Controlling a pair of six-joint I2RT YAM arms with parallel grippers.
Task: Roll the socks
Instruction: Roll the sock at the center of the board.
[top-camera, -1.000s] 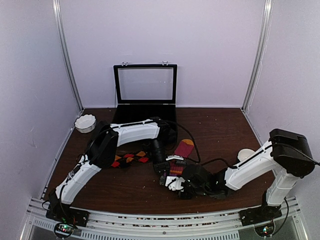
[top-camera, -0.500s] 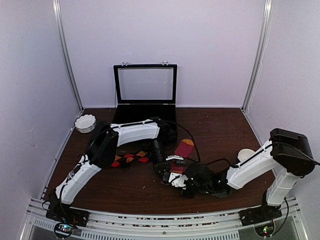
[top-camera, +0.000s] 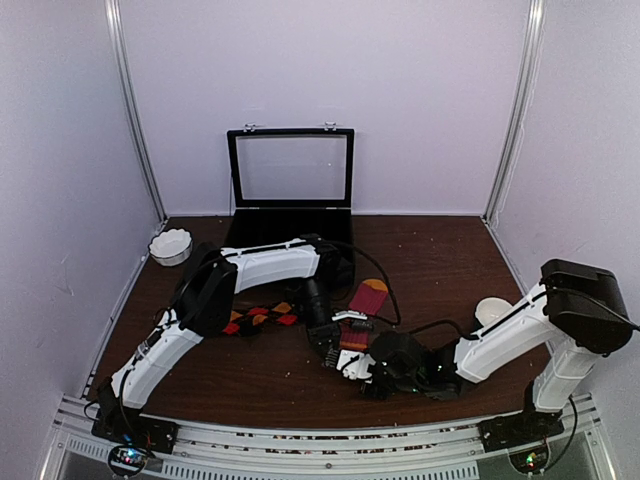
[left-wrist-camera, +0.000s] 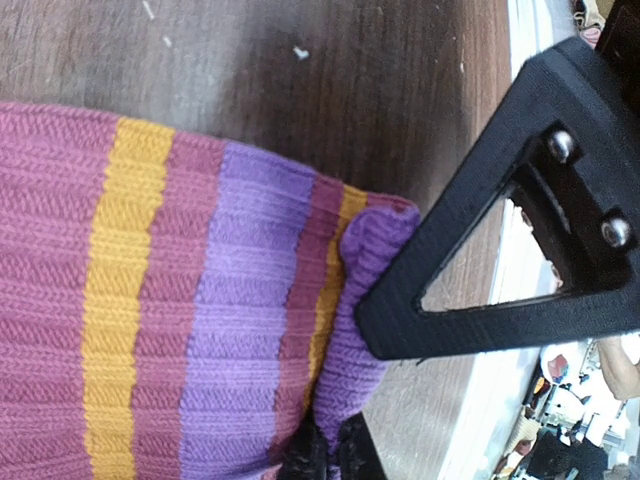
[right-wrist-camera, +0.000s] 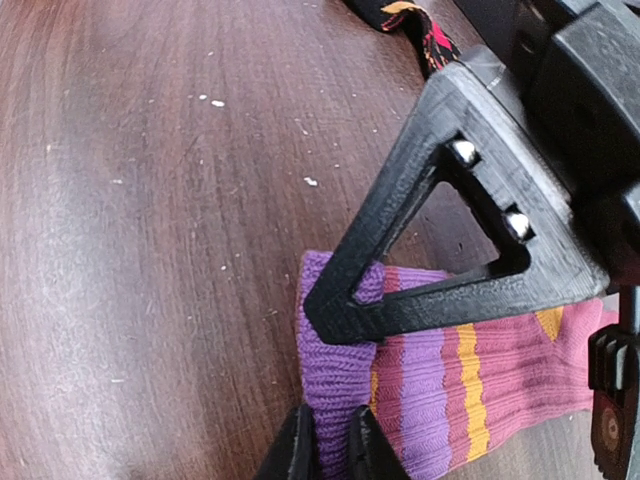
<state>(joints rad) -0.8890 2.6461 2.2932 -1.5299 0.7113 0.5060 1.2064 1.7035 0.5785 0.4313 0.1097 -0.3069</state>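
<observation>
Though mostly magenta, sock (left-wrist-camera: 60, 250) with orange and purple bands.

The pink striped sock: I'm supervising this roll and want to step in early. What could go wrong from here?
1. The left gripper and right gripper pinch the same purple cuff of the pink sock, crowded together; their fingers may collide.
2. Each holds only the cuff's edge, so it might slip out.
3. The black sock lies apart and may get left out.
</observation>
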